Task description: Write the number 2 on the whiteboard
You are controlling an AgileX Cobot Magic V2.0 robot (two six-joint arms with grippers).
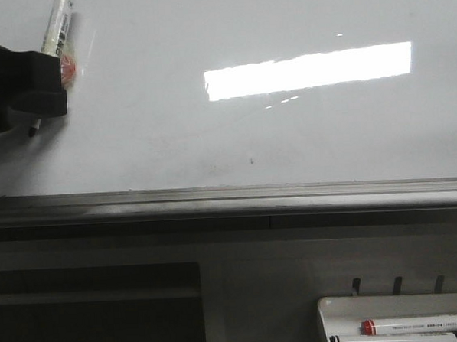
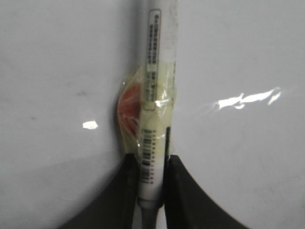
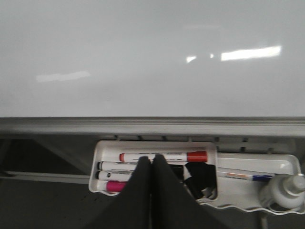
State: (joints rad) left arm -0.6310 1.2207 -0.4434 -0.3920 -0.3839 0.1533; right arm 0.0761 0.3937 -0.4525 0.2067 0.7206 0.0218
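Note:
The whiteboard [image 1: 234, 132] fills the upper front view, glossy, with a bright rectangular reflection; it also shows in the left wrist view [image 2: 57, 71] and the right wrist view [image 3: 143, 52]. No number 2 shows on it. My left gripper [image 1: 32, 85] at the far left is shut on a white marker [image 1: 58, 27] wrapped with yellowish tape and a red patch. The marker's dark tip [image 1: 32, 131] is at the board surface. In the left wrist view the marker [image 2: 155, 95] sits between the black fingers [image 2: 126, 191]. My right gripper [image 3: 152, 160] is shut and empty over the marker tray.
A grey metal rail [image 1: 230, 201] edges the board's lower side. A small white tray [image 1: 343, 310] at the lower right holds several markers, one red-capped [image 3: 164, 156]; a white bottle [image 3: 281, 188] stands beside it in the right wrist view.

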